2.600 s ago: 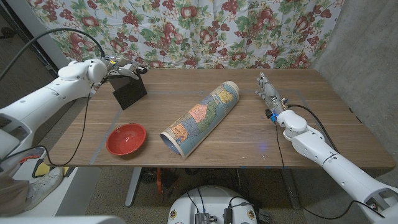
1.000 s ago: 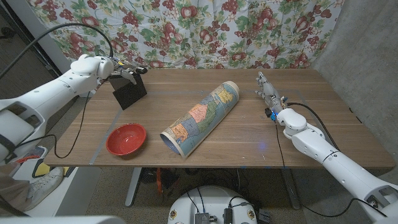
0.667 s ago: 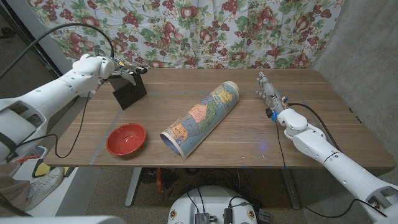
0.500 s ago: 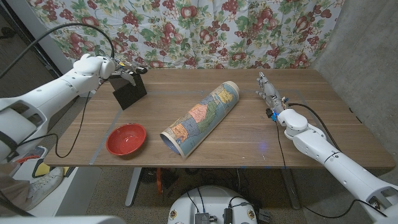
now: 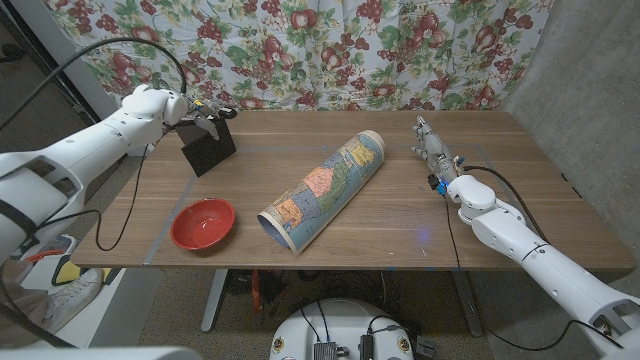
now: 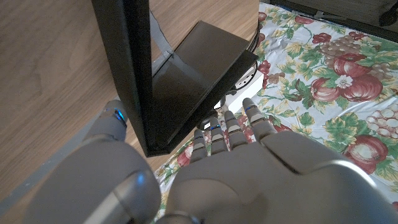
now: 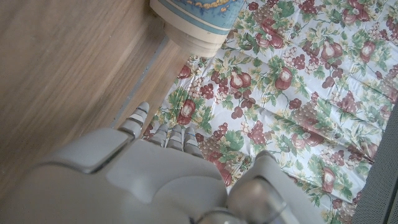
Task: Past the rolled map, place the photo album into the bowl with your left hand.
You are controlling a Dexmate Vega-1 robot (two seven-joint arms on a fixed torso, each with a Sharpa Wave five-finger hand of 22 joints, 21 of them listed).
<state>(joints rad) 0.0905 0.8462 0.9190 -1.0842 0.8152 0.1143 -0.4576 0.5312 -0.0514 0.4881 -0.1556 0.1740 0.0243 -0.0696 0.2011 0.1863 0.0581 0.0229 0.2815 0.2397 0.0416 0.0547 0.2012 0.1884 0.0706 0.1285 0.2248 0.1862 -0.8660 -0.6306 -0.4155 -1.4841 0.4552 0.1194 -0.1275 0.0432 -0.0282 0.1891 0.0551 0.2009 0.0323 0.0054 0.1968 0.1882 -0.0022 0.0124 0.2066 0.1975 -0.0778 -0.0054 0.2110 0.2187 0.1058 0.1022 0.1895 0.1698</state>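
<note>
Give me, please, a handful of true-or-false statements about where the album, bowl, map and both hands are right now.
1. The left hand holds the black photo album at its top edge. True.
2. The black photo album already lies inside the red round bowl. False: it stands on the wooden table, apart from the bowl.
3. The rolled paper map lies between the bowl and the right hand. True.
4. The right hand holds the map. False: it holds nothing, apart from the map.
5. The red bowl holds nothing. True.
</note>
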